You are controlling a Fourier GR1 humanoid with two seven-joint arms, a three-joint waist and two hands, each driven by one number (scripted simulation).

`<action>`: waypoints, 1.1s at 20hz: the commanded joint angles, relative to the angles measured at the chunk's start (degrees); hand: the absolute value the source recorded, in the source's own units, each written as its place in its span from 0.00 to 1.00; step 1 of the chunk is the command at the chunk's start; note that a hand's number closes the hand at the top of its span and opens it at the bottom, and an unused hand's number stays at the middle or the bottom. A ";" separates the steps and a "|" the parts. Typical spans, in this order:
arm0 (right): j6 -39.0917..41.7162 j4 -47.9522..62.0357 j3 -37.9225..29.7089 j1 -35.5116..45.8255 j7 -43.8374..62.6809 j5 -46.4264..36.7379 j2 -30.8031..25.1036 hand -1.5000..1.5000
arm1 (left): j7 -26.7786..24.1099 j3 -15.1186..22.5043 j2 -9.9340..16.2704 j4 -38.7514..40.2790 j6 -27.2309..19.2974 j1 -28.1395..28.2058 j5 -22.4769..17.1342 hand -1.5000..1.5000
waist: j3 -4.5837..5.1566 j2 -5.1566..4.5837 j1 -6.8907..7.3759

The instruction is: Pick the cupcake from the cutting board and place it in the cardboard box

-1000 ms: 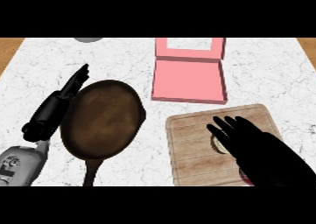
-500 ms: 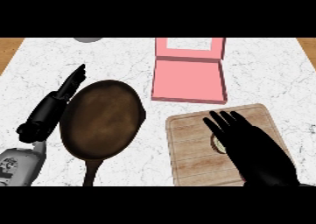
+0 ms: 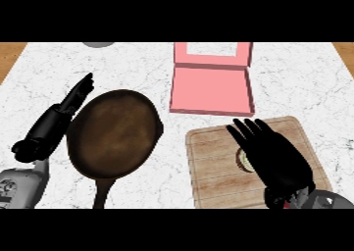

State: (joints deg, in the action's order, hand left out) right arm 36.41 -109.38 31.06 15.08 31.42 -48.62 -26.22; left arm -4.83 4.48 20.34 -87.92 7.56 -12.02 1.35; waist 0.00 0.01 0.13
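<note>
1. The right hand [image 3: 275, 156] has slid further up the cutting board [image 3: 217, 166], fingers spread straight, covering most of the cupcake [image 3: 243, 160].
2. The left hand [image 3: 58, 120] rests open beside the dark frying pan [image 3: 114, 132].
3. Beyond the board lies the open pink cardboard box [image 3: 210, 90].
</note>
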 commanded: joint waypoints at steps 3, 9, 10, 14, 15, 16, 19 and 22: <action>-2.84 5.45 0.96 -2.16 -5.60 -4.79 3.35 0.00 | -0.46 -3.23 0.58 -0.05 3.78 0.27 -0.21 0.50 | 0.00 -0.01 -0.01; 1.75 2.32 -1.31 -3.37 -4.43 -7.16 5.36 0.00 | 1.45 0.24 -5.23 -0.93 0.01 0.60 5.88 0.50 | 0.01 0.03 -0.19; -1.51 7.65 -1.56 -1.67 -6.34 -9.70 5.82 0.00 | 0.60 -1.82 -4.34 1.62 1.40 -2.24 4.83 0.50 | 0.01 -0.02 -0.15; -5.18 8.94 -1.69 -6.63 -9.04 -13.16 4.11 0.00 | 4.22 -3.49 -3.60 -3.81 3.82 0.02 2.96 0.50 | 0.00 0.05 -0.11; -5.45 12.56 -3.15 -4.01 -9.76 -13.60 6.21 0.00 | 0.91 -2.88 -4.76 -2.38 3.55 1.52 4.23 0.50 | 0.00 0.01 -0.03; -5.09 13.30 -3.96 -3.26 -11.34 -13.70 6.17 0.00 | 0.76 -5.98 -2.85 -0.21 5.88 -0.39 2.22 0.50 | 0.00 -0.01 -0.06; -4.17 13.44 -5.74 -3.42 -12.89 -13.35 7.14 0.00 | 5.41 -3.89 -4.95 -5.16 4.34 0.67 4.45 0.50 | 0.00 0.03 -0.03; -5.57 16.56 -6.36 -3.42 -18.44 -13.93 5.54 0.00 | 0.99 -4.50 -6.06 -1.46 4.17 0.97 5.49 0.50 | 0.00 -0.01 -0.09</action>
State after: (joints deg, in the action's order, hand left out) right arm 30.82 -95.03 26.28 11.14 17.44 -62.01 -20.04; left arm -3.14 -0.49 16.28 -89.88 12.51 -11.48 5.23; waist -0.01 0.01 0.07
